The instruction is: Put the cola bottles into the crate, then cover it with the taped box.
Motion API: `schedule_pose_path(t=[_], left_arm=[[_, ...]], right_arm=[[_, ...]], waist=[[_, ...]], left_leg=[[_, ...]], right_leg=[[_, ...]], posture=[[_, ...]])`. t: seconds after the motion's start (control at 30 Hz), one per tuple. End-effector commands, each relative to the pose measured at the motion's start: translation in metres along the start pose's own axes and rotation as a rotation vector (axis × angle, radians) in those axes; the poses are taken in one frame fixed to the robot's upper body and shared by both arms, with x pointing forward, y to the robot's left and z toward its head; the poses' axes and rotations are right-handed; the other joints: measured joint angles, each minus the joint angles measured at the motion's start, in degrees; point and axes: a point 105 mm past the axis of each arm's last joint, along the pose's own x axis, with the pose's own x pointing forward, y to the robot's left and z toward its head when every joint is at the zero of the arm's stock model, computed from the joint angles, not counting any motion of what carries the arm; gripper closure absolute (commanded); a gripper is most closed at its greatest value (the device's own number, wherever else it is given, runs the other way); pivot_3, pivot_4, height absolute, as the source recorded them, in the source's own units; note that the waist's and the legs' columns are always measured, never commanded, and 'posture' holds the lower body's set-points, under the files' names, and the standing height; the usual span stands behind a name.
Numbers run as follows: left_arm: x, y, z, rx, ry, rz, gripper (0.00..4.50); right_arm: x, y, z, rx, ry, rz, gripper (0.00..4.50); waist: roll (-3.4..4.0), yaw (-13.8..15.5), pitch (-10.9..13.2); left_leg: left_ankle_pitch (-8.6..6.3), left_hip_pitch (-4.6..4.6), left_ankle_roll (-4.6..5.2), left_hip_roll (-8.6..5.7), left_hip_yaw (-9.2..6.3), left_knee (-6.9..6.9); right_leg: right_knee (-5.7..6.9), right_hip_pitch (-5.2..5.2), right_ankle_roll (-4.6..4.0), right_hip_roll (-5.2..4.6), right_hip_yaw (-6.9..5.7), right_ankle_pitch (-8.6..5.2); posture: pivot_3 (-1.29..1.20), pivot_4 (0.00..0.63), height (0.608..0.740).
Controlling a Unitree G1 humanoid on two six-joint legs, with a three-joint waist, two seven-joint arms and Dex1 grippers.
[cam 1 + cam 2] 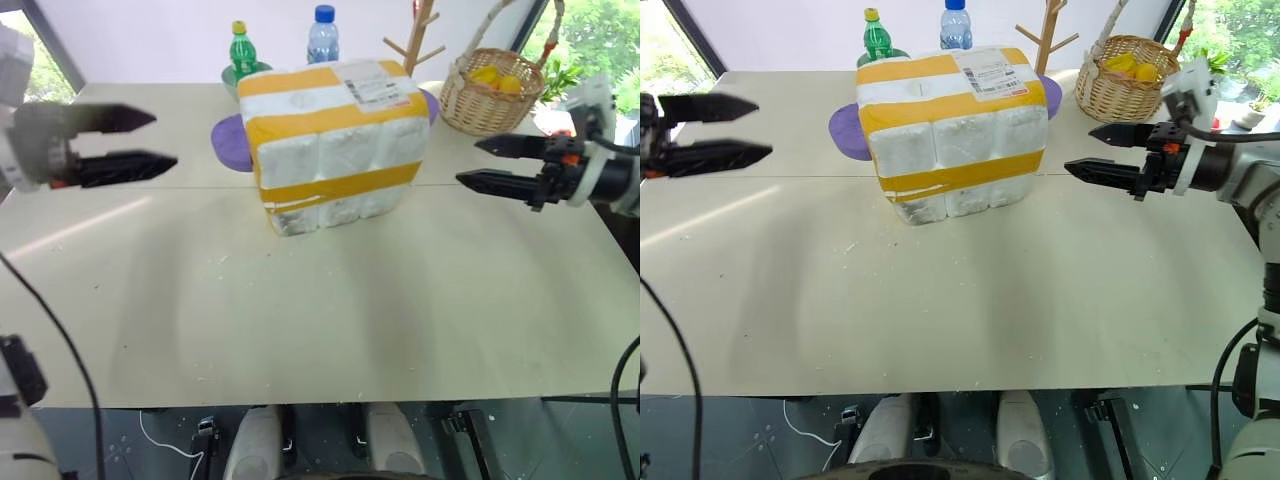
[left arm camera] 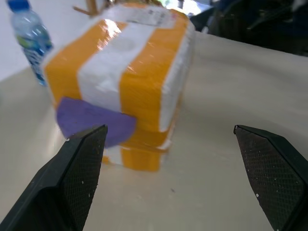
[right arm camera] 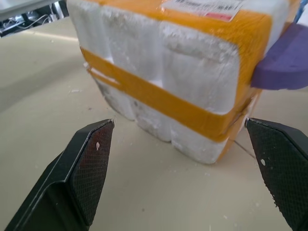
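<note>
Near edge of table (image 1: 330,330) bare, just a few white crumbs on the cream top. Mid-depth, both arms up off the surface, one each side of the taped box (image 1: 335,145): L gripper (image 1: 140,142) w/ jaws spread wide, pointing in toward box, well apart from it; R gripper (image 1: 482,163) same, jaws spread wide, holding nothing, aimed at box's other side, not touching. Taped box sits on table centre, upright, slightly turned, wide yellow bands round it, white shipping label (image 1: 376,84) on top face. Purple tabs poke out from box on both sides. Far back: green soda bottle (image 1: 241,50), blue-capped water bottle (image 1: 322,36), wooden rack (image 1: 417,40), wicker basket (image 1: 490,90) w/ yellow fruit at far right
</note>
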Motion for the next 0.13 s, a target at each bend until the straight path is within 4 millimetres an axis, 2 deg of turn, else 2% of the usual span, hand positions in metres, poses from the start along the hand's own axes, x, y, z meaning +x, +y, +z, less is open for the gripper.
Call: schedule_pose_path(t=[0.03,0.13], left_arm=[[-0.0100,-0.0047,0.0027,-0.003,0.018,-0.056,0.09],[-0.0139,-0.0046,0.0002,-0.018,0.050,-0.071,0.09]], right_arm=[[0.0019,0.0011,0.0198,-0.074,-0.043,0.020,0.00],[0.0050,0.0014,0.0207,-0.079,-0.048,0.030,0.00]], waist=[[0.00,0.1,0.0],[0.00,0.3,0.0]], left_leg=[[0.00,-0.01,0.00,0.01,0.01,0.00],[-0.02,-0.02,0.03,0.02,0.00,0.00]], right_leg=[[0.00,-0.02,0.00,0.00,0.00,0.00],[0.01,-0.03,-0.01,0.00,-0.01,-0.01]], posture=[[0.00,0.150,0.740],[0.00,0.150,0.740]])
